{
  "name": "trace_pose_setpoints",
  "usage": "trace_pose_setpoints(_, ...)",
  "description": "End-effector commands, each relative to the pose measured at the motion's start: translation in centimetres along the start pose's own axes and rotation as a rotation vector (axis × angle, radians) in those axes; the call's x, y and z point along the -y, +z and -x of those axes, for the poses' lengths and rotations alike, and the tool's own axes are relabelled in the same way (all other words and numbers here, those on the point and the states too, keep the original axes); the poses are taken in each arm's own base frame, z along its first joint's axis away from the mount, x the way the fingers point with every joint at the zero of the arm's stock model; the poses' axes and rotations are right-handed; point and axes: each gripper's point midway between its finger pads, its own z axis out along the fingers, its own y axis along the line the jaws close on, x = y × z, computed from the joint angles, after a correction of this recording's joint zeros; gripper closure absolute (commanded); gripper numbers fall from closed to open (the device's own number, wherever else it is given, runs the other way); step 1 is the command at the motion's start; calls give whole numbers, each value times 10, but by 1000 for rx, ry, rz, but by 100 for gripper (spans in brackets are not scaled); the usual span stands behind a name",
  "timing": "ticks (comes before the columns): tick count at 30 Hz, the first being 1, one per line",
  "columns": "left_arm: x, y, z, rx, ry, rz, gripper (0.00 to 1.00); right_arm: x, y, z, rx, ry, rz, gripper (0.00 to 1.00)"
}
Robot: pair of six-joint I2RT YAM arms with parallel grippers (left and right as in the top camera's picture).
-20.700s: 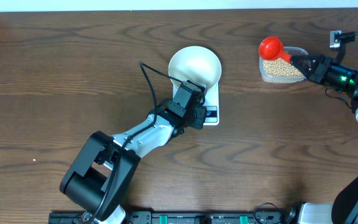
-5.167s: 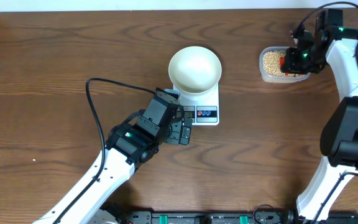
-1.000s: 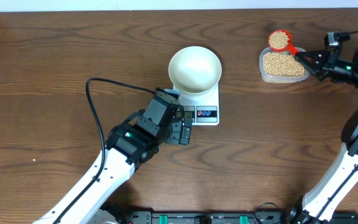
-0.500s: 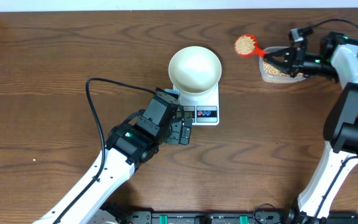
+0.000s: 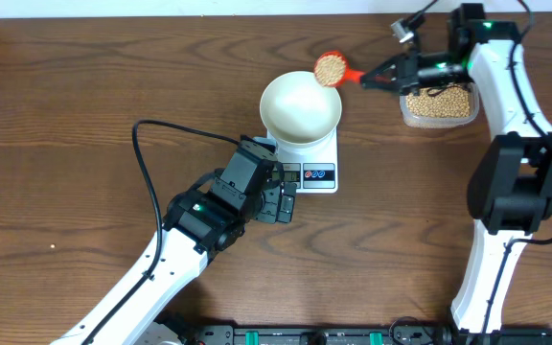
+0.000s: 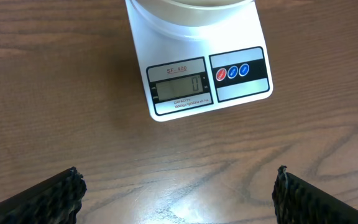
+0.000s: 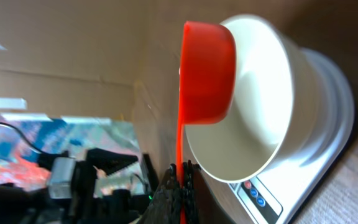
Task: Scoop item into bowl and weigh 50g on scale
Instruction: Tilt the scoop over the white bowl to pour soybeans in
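Overhead: round, glossy white bowl (image 5: 300,103) sits empty on the flat rectangular scale (image 5: 320,165). The red plastic scoop (image 5: 345,72), heaped with matte tan beans (image 5: 330,67), hangs at the bowl's rim. The right pincer (image 5: 370,77) is clenched on its handle. A clear tub (image 5: 439,103) lies beyond the scoop. The left pincer (image 5: 281,199) is released near the bowl, over the wood-grain surface (image 5: 84,105).

Left wrist: the display (image 6: 179,89) below the bowl reads zero.

Right wrist: the scoop is level, untipped. Judgement: loaded; pouring and weighing remain.

Left arm raised; left gripper (image 5: 283,201) gapes wide (fingertips well apart). Right arm extended leftward, right gripper (image 5: 376,76) clamped shut.
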Motion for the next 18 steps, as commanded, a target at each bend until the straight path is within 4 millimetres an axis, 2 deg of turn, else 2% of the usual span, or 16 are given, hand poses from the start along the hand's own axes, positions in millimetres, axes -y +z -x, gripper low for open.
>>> trace_pose_setpoints(1,-3,2,-3,-6,-1,15,2,0,19,-7,-61,-18,-74,99)
trace_pose_setpoints(10,-3,1,-3,-5,0,15,2,15,43,-21,-162,-55,-254,99)
trace_pose_setpoints(14,-3,1,-3,-5,-1,15,2,23,49,-19,-193,-79,-407,99)
trace_pose_setpoints(18,-3,1,-3,-5,-1,15,2,21,56,-14,-209,-136,-545,99)
